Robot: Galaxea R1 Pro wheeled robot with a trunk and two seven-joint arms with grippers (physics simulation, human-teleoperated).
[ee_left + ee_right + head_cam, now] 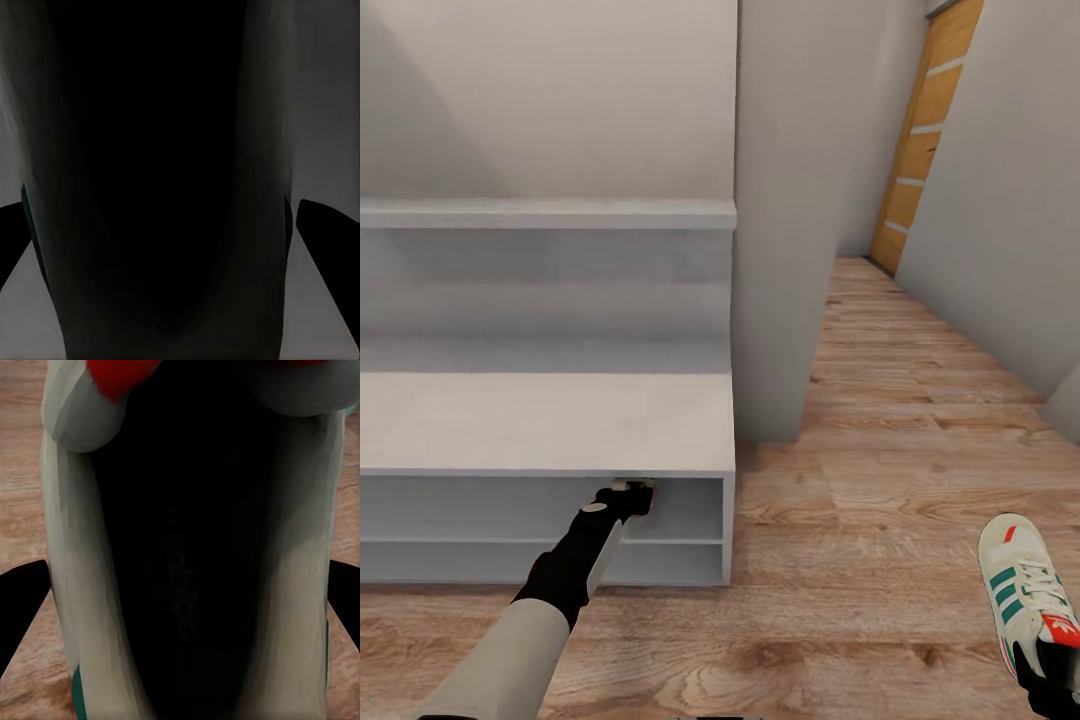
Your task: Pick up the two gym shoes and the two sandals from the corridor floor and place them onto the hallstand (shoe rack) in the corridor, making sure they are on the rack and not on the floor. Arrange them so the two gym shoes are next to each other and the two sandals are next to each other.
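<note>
- Head view: my left arm reaches forward into the upper of the two low open compartments of the hallstand [540, 420], near its right end. My left gripper [632, 492] sits just under the lip of the flat top, its tips hidden inside the shadowed opening, so from here I cannot tell how its jaws stand. Above the flat top a stepped shelf runs along the wall.
- Head view, lower right: my right gripper [1050, 672] is at the frame's edge, closed around the heel end of a gym shoe [1022, 590], cream-white with green side stripes and a red toe mark. The shoe points forward, toe away from me, above the corridor floor [880, 470], well apart from the rack. Whether its sole touches the planks I cannot say.
- Head view, far end: a grey wall corner [780, 220] stands just right of the rack, and a wooden door [922, 140] stands in the corridor's right-hand wall beyond it.
- Left wrist view: my two dark fingers [322, 225] flank a pale shape with a deep black hollow, probably the second gym shoe [300, 135] seen from the heel into its opening; the picture is very dim. The fingers lie close against its sides, so it looks held.
- Right wrist view: my fingers [22, 592] bracket the cream-white shoe on both sides, looking down into its dark insole, the red tongue label at the far end and wood planks beside it.
</note>
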